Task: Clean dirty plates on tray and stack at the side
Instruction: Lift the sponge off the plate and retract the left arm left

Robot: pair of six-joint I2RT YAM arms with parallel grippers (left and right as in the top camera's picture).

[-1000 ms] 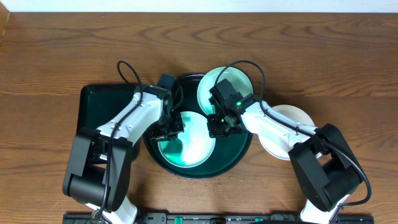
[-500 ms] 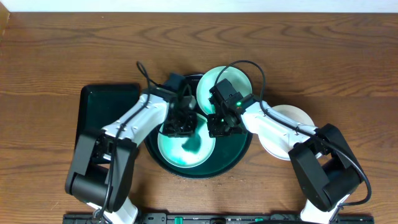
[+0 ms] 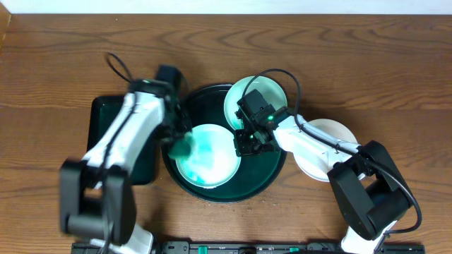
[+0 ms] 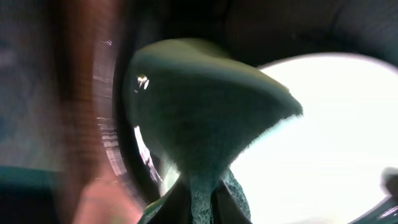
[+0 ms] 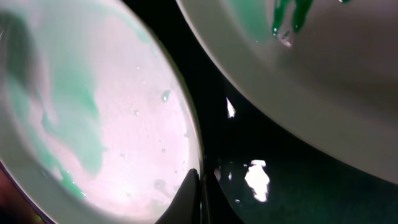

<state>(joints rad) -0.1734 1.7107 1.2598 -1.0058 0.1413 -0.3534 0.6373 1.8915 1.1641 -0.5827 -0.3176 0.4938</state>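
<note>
The round black tray (image 3: 265, 173) holds two pale turquoise plates. The front plate (image 3: 208, 159) carries a faint green smear. The back plate (image 3: 256, 99) leans over the tray's far rim and has green marks (image 5: 286, 18). A white plate (image 3: 326, 137) lies on the table to the right, partly under my right arm. My left gripper (image 3: 175, 137) is shut on a green sponge (image 3: 181, 149) at the front plate's left edge; the sponge (image 4: 205, 118) fills the left wrist view. My right gripper (image 3: 244, 144) is shut on the front plate's right rim (image 5: 186, 143).
A rectangular black tray (image 3: 106, 113) lies left of the round one, mostly under my left arm. Brown wooden table (image 3: 367, 63) surrounds everything. The tray's wet black floor (image 5: 298, 193) shows between the two plates.
My left gripper has lifted the sponge from the plate's middle to above its left edge. The dark green patch on the plate was the sponge itself. The right arm has not moved.
</note>
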